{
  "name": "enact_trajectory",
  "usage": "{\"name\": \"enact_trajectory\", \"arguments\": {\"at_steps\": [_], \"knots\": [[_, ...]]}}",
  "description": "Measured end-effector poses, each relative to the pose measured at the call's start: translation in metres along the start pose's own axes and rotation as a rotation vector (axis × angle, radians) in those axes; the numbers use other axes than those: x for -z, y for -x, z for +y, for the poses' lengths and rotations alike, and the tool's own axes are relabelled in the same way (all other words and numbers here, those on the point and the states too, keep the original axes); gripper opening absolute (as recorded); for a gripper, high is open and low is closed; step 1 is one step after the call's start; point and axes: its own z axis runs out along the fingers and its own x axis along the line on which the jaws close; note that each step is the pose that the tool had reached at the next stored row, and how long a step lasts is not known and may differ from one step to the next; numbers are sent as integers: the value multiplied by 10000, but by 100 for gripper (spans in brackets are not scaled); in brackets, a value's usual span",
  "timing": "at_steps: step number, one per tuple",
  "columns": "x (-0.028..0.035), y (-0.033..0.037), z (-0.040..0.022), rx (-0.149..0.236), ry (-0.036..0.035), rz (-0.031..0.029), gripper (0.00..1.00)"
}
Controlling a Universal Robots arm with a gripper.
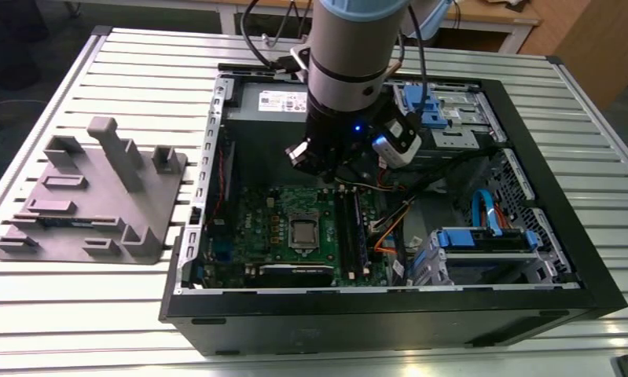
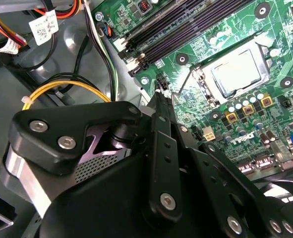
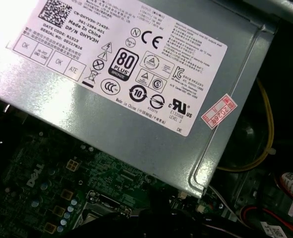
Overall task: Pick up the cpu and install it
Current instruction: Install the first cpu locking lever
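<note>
Cpu (image 1: 303, 231) is seen seated in the motherboard (image 1: 256, 224) socket, just below centre of the exterior view; claw (image 1: 335, 177) is held at centre frame, apart from it; it is clenched on nothing.

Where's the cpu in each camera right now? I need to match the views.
Exterior view: cpu sits in the socket at the middle of the motherboard.
Second wrist view: cpu in the socket, beside the memory slots.
First wrist view: cannot tell; what looks like a socket edge lies by the power supply.
Shared landmark: the green motherboard.
</note>
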Motion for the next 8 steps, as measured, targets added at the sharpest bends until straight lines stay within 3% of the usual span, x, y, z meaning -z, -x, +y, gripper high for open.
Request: {"name": "enact_trajectory", "arguments": {"at_steps": [8], "knots": [[-3, 12, 17, -2, -1, -1, 10]]}}
